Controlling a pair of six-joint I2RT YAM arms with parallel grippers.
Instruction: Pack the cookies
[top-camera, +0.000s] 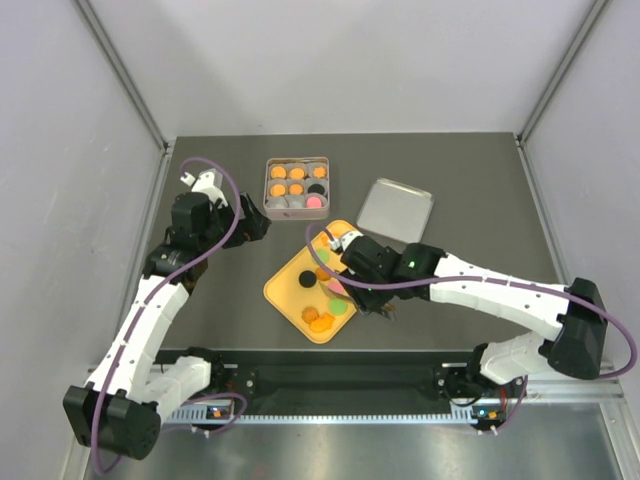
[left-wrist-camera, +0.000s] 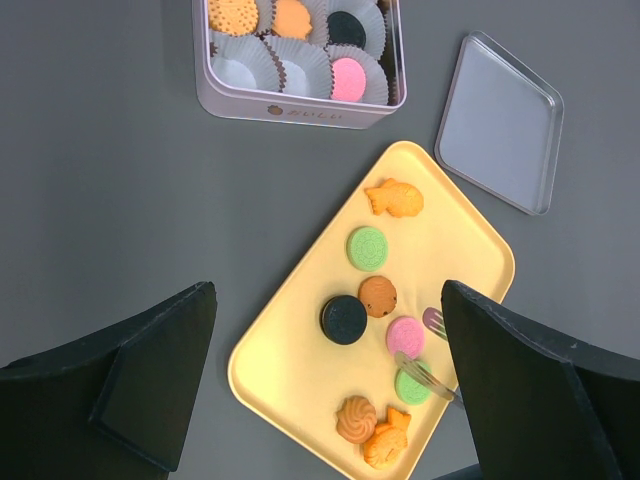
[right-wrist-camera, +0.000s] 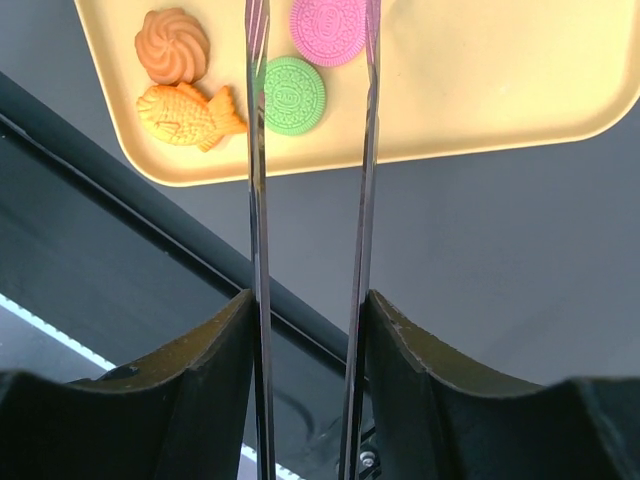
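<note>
Several cookies lie on the yellow tray (left-wrist-camera: 290, 370): a black one (left-wrist-camera: 343, 320), a brown one (left-wrist-camera: 378, 296), a pink one (left-wrist-camera: 405, 336), two green ones (left-wrist-camera: 367, 248) and orange fish and swirl shapes (left-wrist-camera: 355, 418). More cookies sit in paper cups in the tin (left-wrist-camera: 297, 107). My right gripper (right-wrist-camera: 305, 300) is shut on metal tongs (right-wrist-camera: 258, 150). The tong tips stand on either side of the pink cookie (right-wrist-camera: 330, 30), next to a green cookie (right-wrist-camera: 292, 93). My left gripper (left-wrist-camera: 328, 300) hangs open above the bare table to the left of the tray, holding nothing.
The tin's lid (top-camera: 395, 209) lies flat to the right of the tin (top-camera: 297, 187), behind the tray (top-camera: 285, 285). Grey walls close in the table on three sides. A black rail (right-wrist-camera: 120, 190) runs along the near edge.
</note>
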